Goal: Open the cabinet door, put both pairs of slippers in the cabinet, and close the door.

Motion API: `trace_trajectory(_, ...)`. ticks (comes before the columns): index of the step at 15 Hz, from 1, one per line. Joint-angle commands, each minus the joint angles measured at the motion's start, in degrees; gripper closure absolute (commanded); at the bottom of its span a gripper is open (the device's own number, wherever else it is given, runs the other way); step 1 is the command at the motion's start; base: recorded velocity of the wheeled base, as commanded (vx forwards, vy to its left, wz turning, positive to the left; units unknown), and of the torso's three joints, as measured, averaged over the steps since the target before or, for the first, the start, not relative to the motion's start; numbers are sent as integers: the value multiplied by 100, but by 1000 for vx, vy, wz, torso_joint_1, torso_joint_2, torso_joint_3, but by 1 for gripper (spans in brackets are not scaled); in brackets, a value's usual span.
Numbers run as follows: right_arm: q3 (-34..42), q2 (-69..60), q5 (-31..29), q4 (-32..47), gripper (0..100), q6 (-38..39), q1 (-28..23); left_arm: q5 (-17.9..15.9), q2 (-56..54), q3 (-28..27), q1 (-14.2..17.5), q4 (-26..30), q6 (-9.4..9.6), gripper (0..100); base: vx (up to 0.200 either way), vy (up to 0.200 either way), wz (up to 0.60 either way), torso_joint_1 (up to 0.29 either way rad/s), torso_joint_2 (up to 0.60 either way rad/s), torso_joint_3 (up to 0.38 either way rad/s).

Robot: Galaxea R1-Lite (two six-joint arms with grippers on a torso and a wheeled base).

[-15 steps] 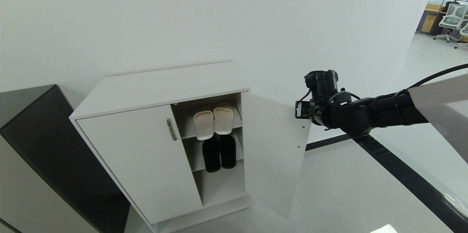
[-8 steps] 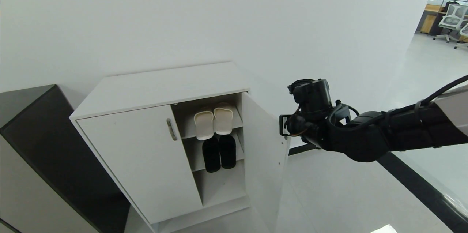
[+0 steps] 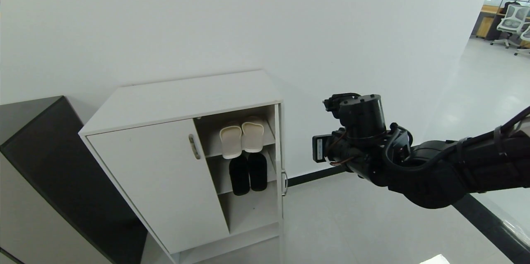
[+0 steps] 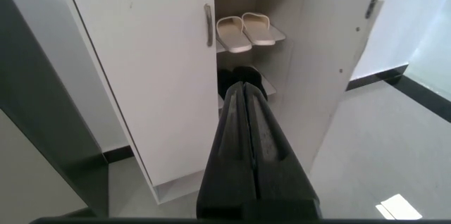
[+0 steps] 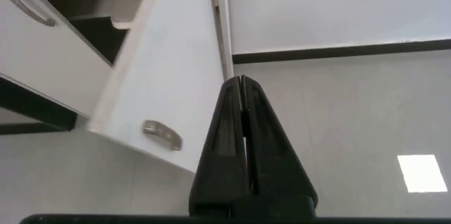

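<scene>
Over the last second the right door [image 3: 281,197] is swung well inward. From standing wide open it is now seen edge-on in the head view, its handle [image 3: 284,182] facing outward. The right arm [image 3: 434,173] is brought leftward along with it. The door is judged about half closed. The opening is still uncovered, so the closing step is under way but not done.

Both pairs are already stowed in the cabinet [image 3: 182,98]. The white slippers [image 3: 242,139] are placed above and the black slippers [image 3: 248,177] directly below. The left door [image 3: 161,185] is shut.

The right gripper [image 5: 243,86] is clenched, fingers pressed together with nothing held. Its tip is seen just beside the right door's free edge, on the handle side, but whether contact is made cannot be told. The left gripper [image 4: 245,94] is likewise closed and empty, kept apart from the cabinet and pointed at its open side.
</scene>
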Motion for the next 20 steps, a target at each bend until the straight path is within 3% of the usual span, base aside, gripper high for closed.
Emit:
trace_trajectory(1,49,-5,-2,-26,100,-27,9,1,5,0,1,0,0,100,0,0,0,0,0,0)
trace_trajectory(3,93,-5,-10,-17,100,-36,26,1,5,0,1,0,0,100,0,0,0,0,0,0)
trace_trajectory(10,154,21,-10,-43,100,-36,35,1,5,0,1,0,9,100,0,0,600,3,0,3)
trace_trajectory(15,497,21,60,-588,100,-238,35,1,5,0,1,0,9,100,0,0,0,0,0,0)
trace_trajectory(19,901,-93,754,-966,100,-484,-158,1,5,0,1,0,9,100,0,0,0,0,0,0)
trace_trajectory(20,1174,-198,1220,-1001,100,-519,-282,1,5,0,1,0,9,100,0,0,0,0,0,0)
